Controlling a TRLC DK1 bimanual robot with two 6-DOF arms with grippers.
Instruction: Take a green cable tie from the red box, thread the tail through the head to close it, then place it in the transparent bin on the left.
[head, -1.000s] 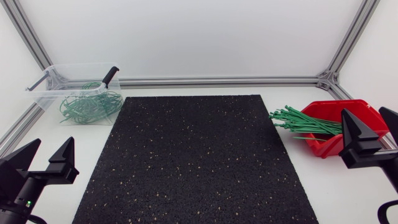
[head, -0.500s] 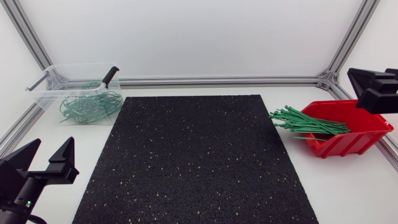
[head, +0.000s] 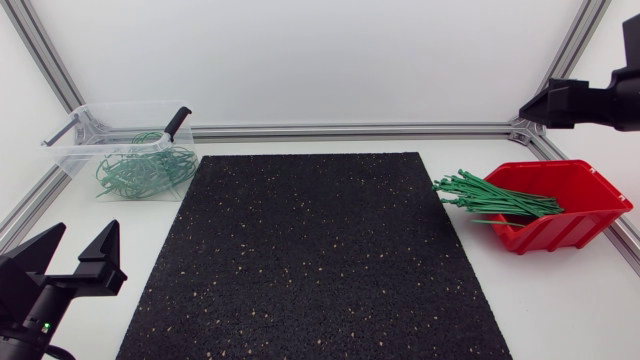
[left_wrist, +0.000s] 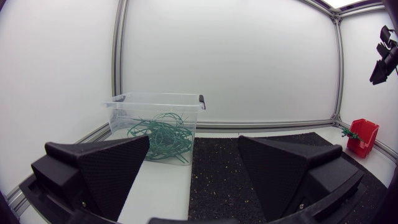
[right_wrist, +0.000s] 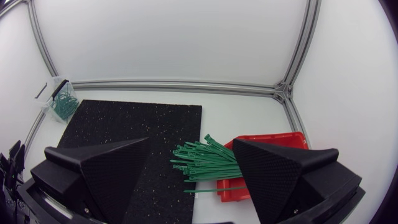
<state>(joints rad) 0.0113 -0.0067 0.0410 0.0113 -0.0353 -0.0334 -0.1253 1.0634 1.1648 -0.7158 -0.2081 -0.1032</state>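
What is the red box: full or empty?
Partly full: a bundle of green cable ties lies in the red box, ends jutting past its rim.

Desk (head: 560, 300) plain white. Mat (head: 315, 250) black, with fine tan and pale speckles all over. Box (head: 570, 225) at the desk's right edge solid red, the cable ties (head: 490, 197) spilling from it bright green. Bin (head: 75, 150) at the far left corner clear, the looped ties (head: 140, 172) inside the same green; one latch (head: 177, 122) black, the other latch (head: 62, 130) grey. Left claw (head: 82, 232) and right claw (right_wrist: 190, 146) matte black, inner faces finely dotted. Frame rails (head: 350, 130) along the desk edges silver-grey.
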